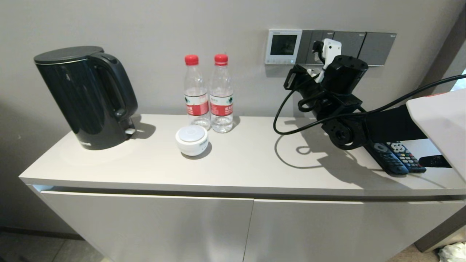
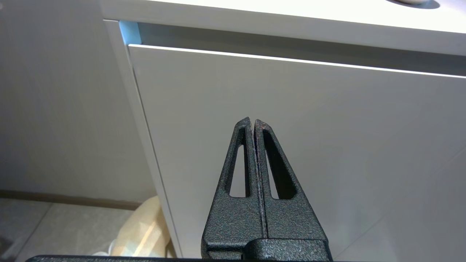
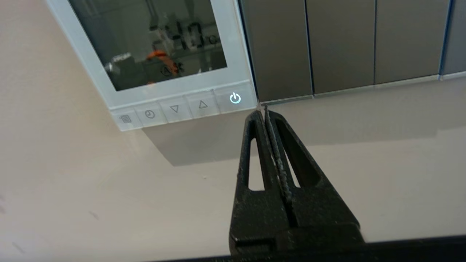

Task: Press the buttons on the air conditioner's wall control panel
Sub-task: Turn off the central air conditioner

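The air conditioner's wall control panel (image 1: 283, 46) is a small white-framed thermostat on the wall above the countertop. Its screen is dark and reflective in the right wrist view (image 3: 149, 40). The buttons (image 3: 174, 109) run in a row along its lower edge, and the power key (image 3: 235, 98) at the end glows pale blue. My right gripper (image 3: 263, 109) is shut and empty. Its tips are at the wall just below the panel's lower corner, beside the power key; it also shows in the head view (image 1: 291, 77). My left gripper (image 2: 252, 122) is shut and empty, low in front of the cabinet door.
Dark grey switch plates (image 1: 364, 45) sit beside the panel. On the countertop (image 1: 236, 163) stand a black kettle (image 1: 85, 96), two water bottles (image 1: 209, 96), a white round device (image 1: 192, 140) and remote controls (image 1: 395, 157). A black cable (image 1: 280, 112) hangs from my right arm.
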### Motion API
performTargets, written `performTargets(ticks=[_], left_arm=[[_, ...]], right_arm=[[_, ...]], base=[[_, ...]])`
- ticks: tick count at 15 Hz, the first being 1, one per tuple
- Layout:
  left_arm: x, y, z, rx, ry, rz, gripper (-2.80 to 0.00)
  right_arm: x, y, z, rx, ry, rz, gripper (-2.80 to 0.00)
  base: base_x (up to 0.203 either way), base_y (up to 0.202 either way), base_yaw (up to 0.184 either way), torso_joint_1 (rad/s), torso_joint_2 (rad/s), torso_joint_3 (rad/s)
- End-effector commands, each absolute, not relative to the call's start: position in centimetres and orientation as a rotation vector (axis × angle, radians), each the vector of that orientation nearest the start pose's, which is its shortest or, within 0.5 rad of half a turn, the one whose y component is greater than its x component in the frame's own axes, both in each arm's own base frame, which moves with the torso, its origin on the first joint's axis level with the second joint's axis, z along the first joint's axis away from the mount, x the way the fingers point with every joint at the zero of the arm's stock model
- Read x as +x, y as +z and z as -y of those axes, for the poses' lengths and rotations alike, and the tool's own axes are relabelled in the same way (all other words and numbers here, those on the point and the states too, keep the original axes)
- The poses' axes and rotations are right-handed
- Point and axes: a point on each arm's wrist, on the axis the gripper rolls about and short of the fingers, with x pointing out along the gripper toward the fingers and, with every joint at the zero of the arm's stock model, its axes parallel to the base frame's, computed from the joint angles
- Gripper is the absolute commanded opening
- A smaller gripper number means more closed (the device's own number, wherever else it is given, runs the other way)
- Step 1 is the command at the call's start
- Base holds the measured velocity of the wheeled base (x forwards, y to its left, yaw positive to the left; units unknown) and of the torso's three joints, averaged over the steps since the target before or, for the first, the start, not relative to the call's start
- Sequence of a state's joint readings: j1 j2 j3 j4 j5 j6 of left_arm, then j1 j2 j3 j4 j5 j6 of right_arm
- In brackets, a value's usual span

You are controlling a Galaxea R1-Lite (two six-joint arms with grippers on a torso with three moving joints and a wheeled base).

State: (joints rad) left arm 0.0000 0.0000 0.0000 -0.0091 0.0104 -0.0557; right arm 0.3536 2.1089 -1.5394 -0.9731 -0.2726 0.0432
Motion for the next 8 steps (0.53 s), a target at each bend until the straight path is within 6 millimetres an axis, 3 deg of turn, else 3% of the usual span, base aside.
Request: performTargets(ticks=[1, 5, 8], left_arm=[[-2.3, 7.6, 0.0, -0.057, 0.010, 0.010, -2.80], [-2.3, 7.6, 0.0, -0.057, 0.010, 0.010, -2.80], [-2.3, 7.6, 0.0, -0.057, 0.010, 0.010, -2.80]], right_arm=[[40.8, 26.9, -14.5, 0.170, 0.089, 0.389, -2.80], [39.5, 28.0, -14.5, 0.179, 0.091, 0.407, -2.80], [39.2, 27.8, -15.4, 0.162, 0.097, 0.407, -2.80]], base=[[0.000, 0.000, 0.000, 0.000, 0.00, 0.000], [0.000, 0.000, 0.000, 0.000, 0.00, 0.000], [0.000, 0.000, 0.000, 0.000, 0.00, 0.000]])
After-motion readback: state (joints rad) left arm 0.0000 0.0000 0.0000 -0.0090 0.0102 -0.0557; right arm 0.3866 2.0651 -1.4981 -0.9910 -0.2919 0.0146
